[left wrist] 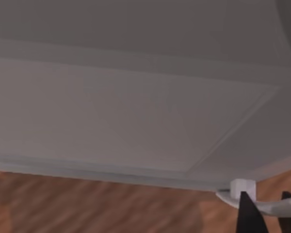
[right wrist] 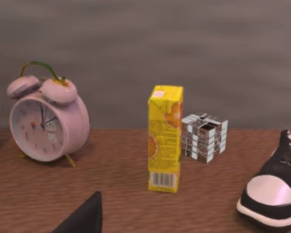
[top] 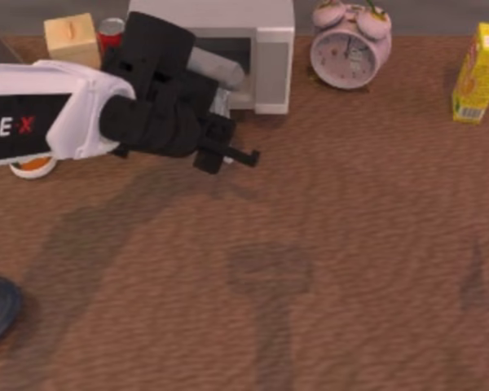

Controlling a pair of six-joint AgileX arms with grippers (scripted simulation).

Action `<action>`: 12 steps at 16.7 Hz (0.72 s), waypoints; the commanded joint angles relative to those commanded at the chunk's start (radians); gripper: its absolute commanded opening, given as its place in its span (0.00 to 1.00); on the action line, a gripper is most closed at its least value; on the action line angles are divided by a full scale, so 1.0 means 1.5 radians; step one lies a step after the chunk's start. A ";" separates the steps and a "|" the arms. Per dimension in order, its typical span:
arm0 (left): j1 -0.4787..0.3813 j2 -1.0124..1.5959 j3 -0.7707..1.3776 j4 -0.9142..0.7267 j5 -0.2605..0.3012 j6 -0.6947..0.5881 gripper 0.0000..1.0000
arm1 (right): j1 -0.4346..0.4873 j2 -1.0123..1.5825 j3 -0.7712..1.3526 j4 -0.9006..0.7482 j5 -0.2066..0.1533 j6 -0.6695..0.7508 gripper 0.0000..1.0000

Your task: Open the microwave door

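Observation:
The silver-grey microwave [top: 270,50] stands at the back of the table, left of centre. My left arm reaches across its front and hides most of the microwave door in the top view. In the left wrist view the microwave door [left wrist: 136,111] fills the picture as a flat light-grey panel. Its white handle [left wrist: 242,187] juts from the lower corner. My left gripper [left wrist: 267,213] [top: 243,155] has its dark fingers on either side of the handle's bar, shut on it. My right gripper [right wrist: 89,218] shows only as a dark tip, at the bottom of the right wrist view.
A pink alarm clock [top: 350,41] stands right of the microwave and a yellow juice carton [top: 478,73] at the far right. A mirrored cube [right wrist: 203,137] and a black-and-white shoe [right wrist: 276,189] lie beyond. A tan block [top: 72,37] and red can [top: 110,32] sit left.

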 joint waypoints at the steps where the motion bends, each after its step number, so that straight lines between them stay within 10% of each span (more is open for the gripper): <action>1: 0.001 0.000 -0.001 0.000 0.001 0.002 0.00 | 0.000 0.000 0.000 0.000 0.000 0.000 1.00; 12: 0.021 -0.015 -0.018 0.000 0.027 0.042 0.00 | 0.000 0.000 0.000 0.000 0.000 0.000 1.00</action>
